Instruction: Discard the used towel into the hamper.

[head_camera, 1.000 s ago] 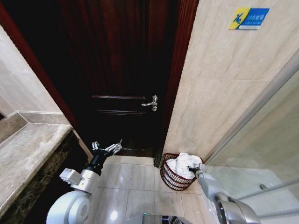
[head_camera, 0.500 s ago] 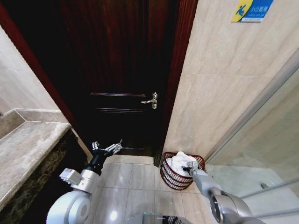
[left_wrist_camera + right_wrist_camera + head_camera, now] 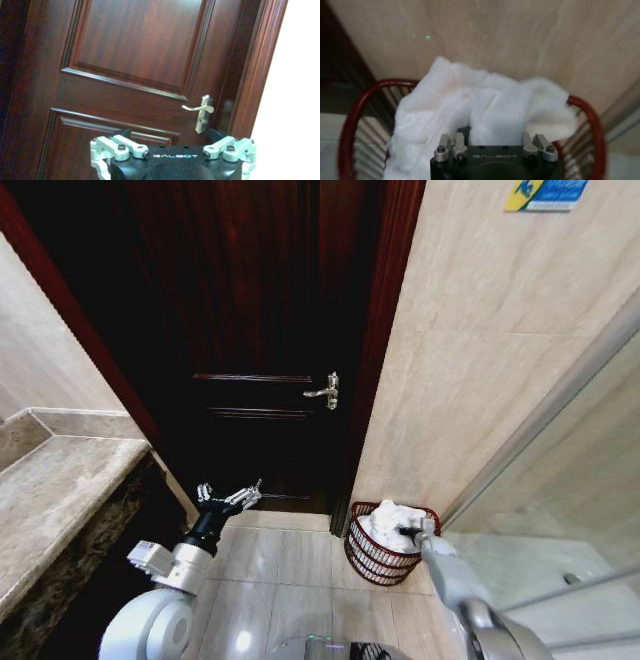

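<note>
The hamper [image 3: 374,559], a small round reddish-brown wire basket, stands on the tiled floor against the beige wall, just right of the door frame. The used towel [image 3: 384,520] is white and bunched, heaped in the hamper and rising above its rim. My right gripper [image 3: 406,530] reaches over the hamper's right side and is opening to let go of the towel. From the right wrist, the towel [image 3: 470,93] bulges over the red rim of the hamper [image 3: 351,112], with a fold running down into my right gripper [image 3: 495,135]. My left gripper [image 3: 228,497] hangs open above the floor, facing the door.
A dark wooden door [image 3: 250,330] with a silver lever handle [image 3: 325,393] is shut ahead; the left wrist view shows the handle [image 3: 200,111] beyond the left gripper [image 3: 170,135]. A stone counter [image 3: 50,500] runs along the left. A glass shower panel [image 3: 560,510] stands at the right.
The camera has shifted slightly. My right gripper has moved up, still at the towel. The left arm has stayed where it was.
</note>
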